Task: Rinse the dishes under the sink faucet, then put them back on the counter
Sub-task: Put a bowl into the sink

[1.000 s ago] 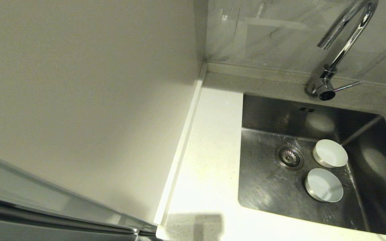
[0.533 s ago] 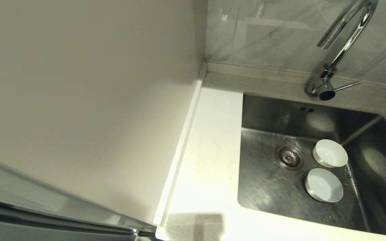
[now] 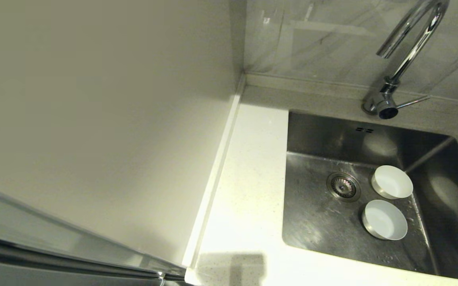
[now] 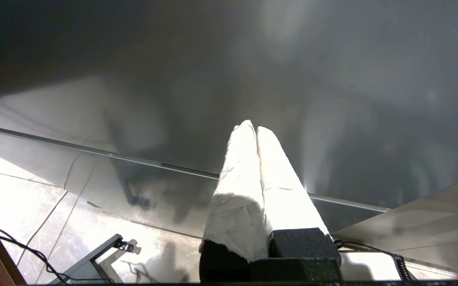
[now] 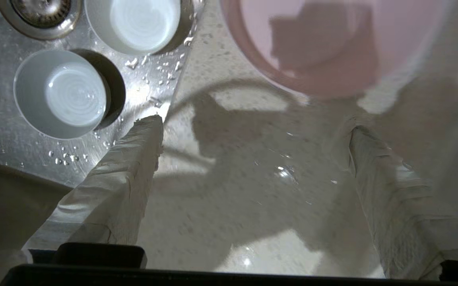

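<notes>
1. Two white bowls sit inside the sink (image 3: pixel 320 222), side by side just right of the round strainer drain (image 3: pixel 343 186): the far white bowl (image 3: pixel 392 182) near the basin's back, the near white bowl (image 3: pixel 384 219) closer to the robot. They stand upright, close together; whether their rims touch is hard to tell.
2. And there is the pink bowl (image 5: pixel 324 43), sitting on the speckled counter (image 5: pixel 233 190) to the right of the sink. In the head view only a sliver of it shows at the right edge.
3. The right gripper (image 5: pixel 253 135) hangs above that stretch of counter with its fabric-wrapped fingers (image 5: pixel 129 167) spread wide apart, nothing between them. The pink bowl lies just beyond the fingertips, not touched.
4. Water droplets glisten on the counter and on the steel by the sink's edge.
5. The faucet (image 3: pixel 408 51) arches over the back of the basin, its thin side lever (image 3: pixel 412 102) pointing right; no stream is visible.
6. The left gripper (image 4: pixel 257 131) is parked low, away from the sink, over the tiled floor (image 4: pixel 18 194), its two wrapped fingers pressed together on nothing.
</notes>
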